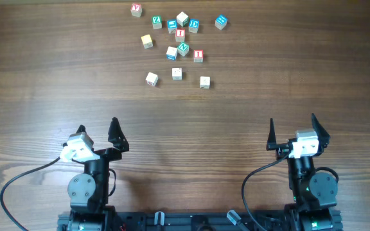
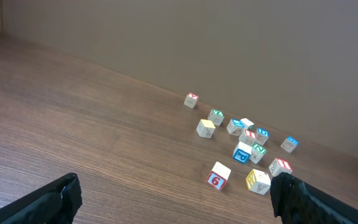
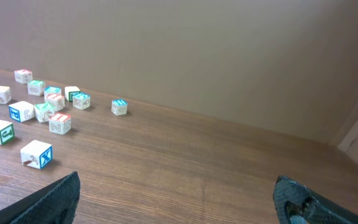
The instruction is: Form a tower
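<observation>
loose group of small pale wooden letter cubes [image 1: 182,20]: none stacked, at the far centre of the brown wooden table [image 1: 44,77]; includes the red "I" cube [image 1: 180,33] and the green "N" cube [image 1: 183,48]; no cube sits on another, so the build looks not yet begun
loose cubes: scattered close around it; yellow-faced pale cube [image 1: 147,41] to its left; blue-lettered pale cube [image 1: 220,22] to its right; red-lettered pale cube [image 2: 217,176] in the near row, apart from the group
left claw [image 1: 98,126]: wide open, empty; at the near edge, well apart from every cube
right claw [image 1: 292,120]: wide open, empty; near edge too, well apart from the cubes
risk, crowding: neighbours sit just beside each other; spread fingers coming down for one cube would likely nudge the next
risk, topple: no tower yet; once there is one, an off-centre or tilted release probably tips it
risk, bad grip: pinching a cube across its corners may twist it, so it lands crooked
risk, arms: both must reach the same far spot; could collide if sent together
safer guess: take near-row cubes first, one arm at a time
</observation>
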You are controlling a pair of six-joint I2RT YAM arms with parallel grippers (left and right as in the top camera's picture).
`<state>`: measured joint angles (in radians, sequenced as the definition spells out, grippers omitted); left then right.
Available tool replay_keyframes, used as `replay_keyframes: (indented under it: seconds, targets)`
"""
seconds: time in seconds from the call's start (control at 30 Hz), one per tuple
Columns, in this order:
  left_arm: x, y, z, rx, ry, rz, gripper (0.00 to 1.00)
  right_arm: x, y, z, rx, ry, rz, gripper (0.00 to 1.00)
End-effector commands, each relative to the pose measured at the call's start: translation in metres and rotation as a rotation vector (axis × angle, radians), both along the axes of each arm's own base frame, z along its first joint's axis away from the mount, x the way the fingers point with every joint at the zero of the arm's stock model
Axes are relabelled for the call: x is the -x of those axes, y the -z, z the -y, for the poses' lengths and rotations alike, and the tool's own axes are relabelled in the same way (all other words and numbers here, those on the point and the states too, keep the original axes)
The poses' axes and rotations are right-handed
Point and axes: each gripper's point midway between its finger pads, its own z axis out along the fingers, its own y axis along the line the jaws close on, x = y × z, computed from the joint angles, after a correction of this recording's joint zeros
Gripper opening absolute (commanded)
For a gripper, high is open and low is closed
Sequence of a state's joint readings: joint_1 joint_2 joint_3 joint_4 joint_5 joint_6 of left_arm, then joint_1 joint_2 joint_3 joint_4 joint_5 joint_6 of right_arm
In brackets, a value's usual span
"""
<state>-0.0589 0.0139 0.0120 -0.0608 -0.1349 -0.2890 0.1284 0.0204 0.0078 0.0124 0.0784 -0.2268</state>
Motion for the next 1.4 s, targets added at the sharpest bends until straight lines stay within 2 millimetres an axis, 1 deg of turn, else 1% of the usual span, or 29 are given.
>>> replay_keyframes:
  seconds: [0.0,1.17,1.23,1.3,1.33,1.37]
  targets:
    - [0.000,0.001,-0.002,-0.024,-0.010,0.002,1.00,0.000,0.002,-0.004,0.010,-0.020,-0.004,1.00]
    - [0.000,0.000,-0.002,-0.024,-0.012,0.003,1.00,0.000,0.002,-0.004,0.010,-0.020,-0.004,1.00]
    - [0.001,-0.007,-0.010,-0.024,-0.060,0.034,1.00,0.000,0.002,-0.004,0.010,-0.020,-0.004,1.00]
    - [0.001,-0.017,-0.010,-0.020,-0.059,0.073,1.00,0.000,0.002,-0.004,0.010,-0.020,-0.004,1.00]
    - [0.001,-0.023,-0.009,-0.017,-0.057,0.099,1.00,0.000,0.002,-0.004,0.010,-0.020,-0.004,1.00]
    - [0.001,-0.037,-0.003,-0.011,-0.017,0.155,1.00,0.000,0.002,-0.004,0.010,-0.020,-0.004,1.00]
